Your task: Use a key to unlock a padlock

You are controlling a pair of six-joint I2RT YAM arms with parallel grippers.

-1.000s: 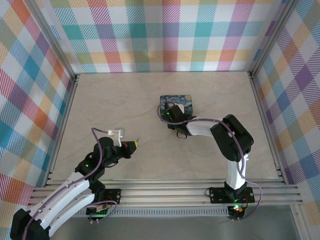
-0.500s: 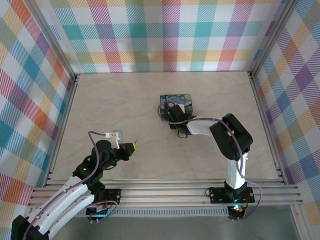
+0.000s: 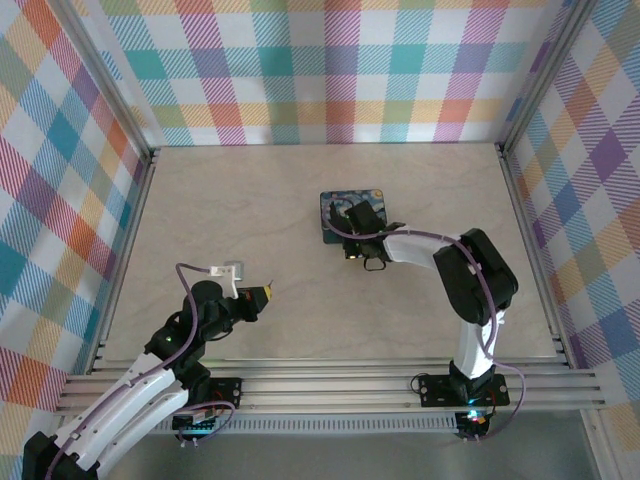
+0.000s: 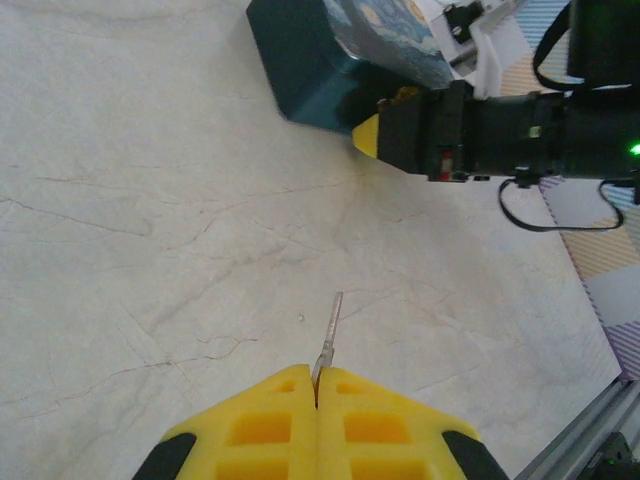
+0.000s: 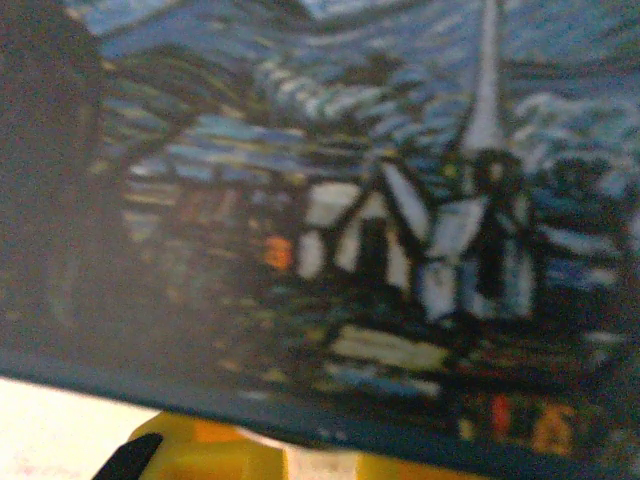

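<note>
The box (image 3: pixel 352 213) is dark teal, its lid a swirling blue night-sky painting with white houses. Around the box, the table (image 3: pixel 230 200) is veined beige, the walls (image 3: pixel 330 60) pastel plaid. The left gripper (image 4: pixel 317 378) is yellow, the key (image 4: pixel 328 335) silver.

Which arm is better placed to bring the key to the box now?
Left: its tool is shut on the key, blade toward the box. The right tool sits at the box.

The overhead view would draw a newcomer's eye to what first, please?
Probably the dark blue box with a painted night scene, mid-table, where the right hand sits at its near edge. Next, the left hand at the near left, pinching a thin metal key above bare table.
</note>
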